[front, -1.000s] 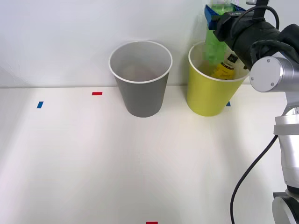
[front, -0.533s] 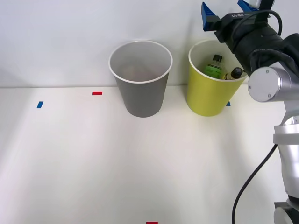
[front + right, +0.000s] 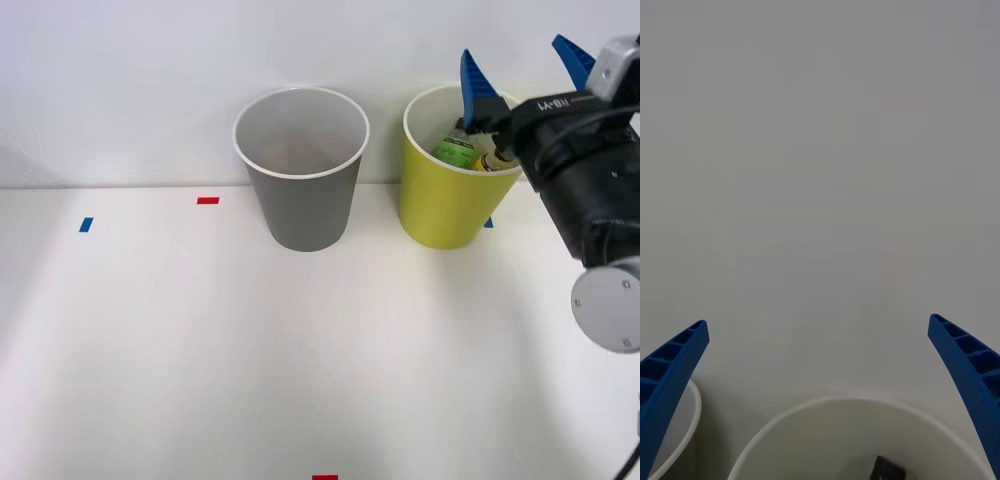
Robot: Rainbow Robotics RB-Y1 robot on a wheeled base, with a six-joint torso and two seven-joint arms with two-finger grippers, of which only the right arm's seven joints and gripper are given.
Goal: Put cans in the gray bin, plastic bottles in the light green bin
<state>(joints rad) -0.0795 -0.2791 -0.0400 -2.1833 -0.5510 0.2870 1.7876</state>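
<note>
The light green bin (image 3: 440,205) stands at the back right of the table, its white rim (image 3: 827,420) also in the right wrist view. Inside it lie two plastic bottles: one with a green label (image 3: 455,152) and one with a yellow label (image 3: 492,161), a black cap (image 3: 886,469) showing. The gray bin (image 3: 302,195) stands to its left; I cannot make out any contents in it. My right gripper (image 3: 522,62) is open and holds nothing, its blue fingers (image 3: 670,375) spread wide above and just right of the green bin. No cans are in sight.
A white wall rises right behind both bins. Small red (image 3: 207,200) and blue (image 3: 85,224) tape marks lie on the white table, with another red mark (image 3: 324,478) at the front edge. The wide tabletop in front of the bins holds nothing.
The green-label bottle left my gripper and dropped into the light green bin. My fingers opened, and the arm then drew back toward the right.
</note>
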